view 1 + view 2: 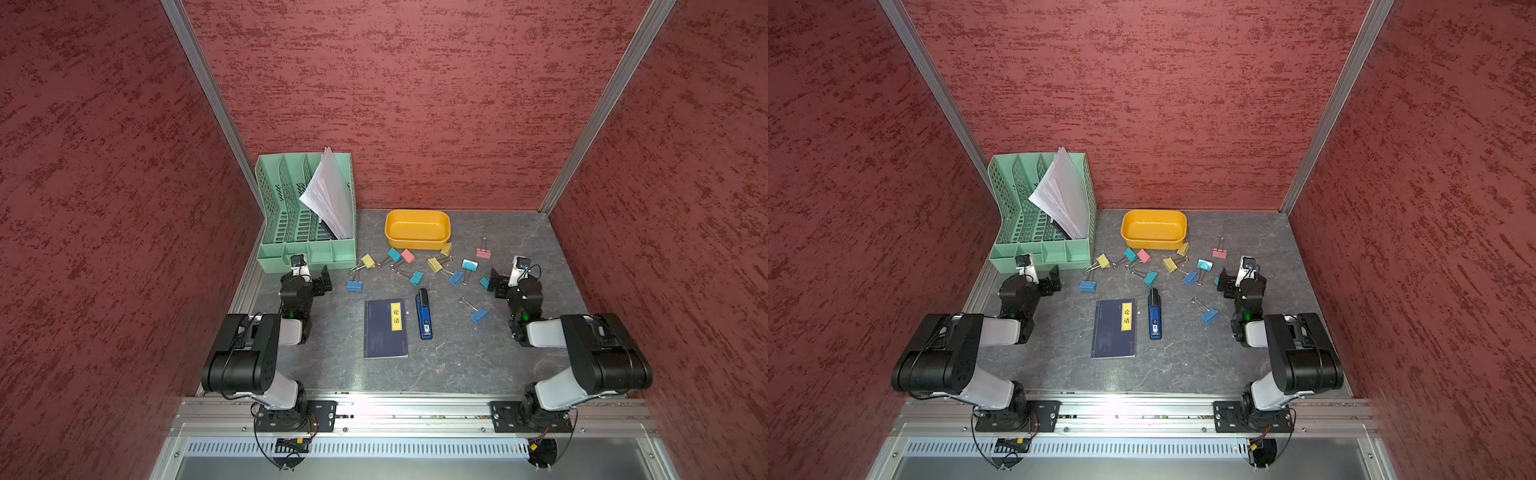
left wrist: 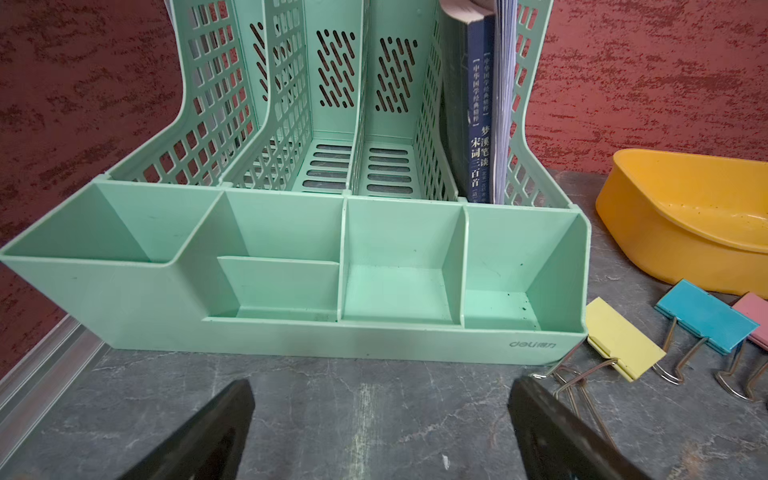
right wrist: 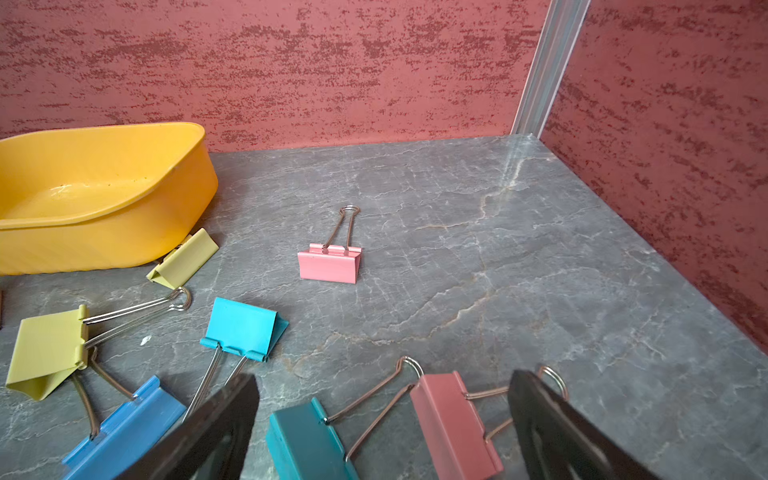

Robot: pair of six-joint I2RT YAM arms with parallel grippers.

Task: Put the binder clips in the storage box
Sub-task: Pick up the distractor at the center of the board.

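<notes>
Binder clips [image 1: 415, 277] before storage box [image 1: 417, 243]; notebook [image 1: 385, 328] nearer.

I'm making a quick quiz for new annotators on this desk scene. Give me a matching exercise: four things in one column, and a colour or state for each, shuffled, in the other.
Things
1. storage box
2. stapler
3. file organizer
4. notebook

Descriptions
A. mint green, with papers in one slot
B. yellow-orange and empty
C. dark cover with a yellow label, lying flat
D. blue, lying beside the notebook

Pairs: 1-B, 2-D, 3-A, 4-C
</notes>
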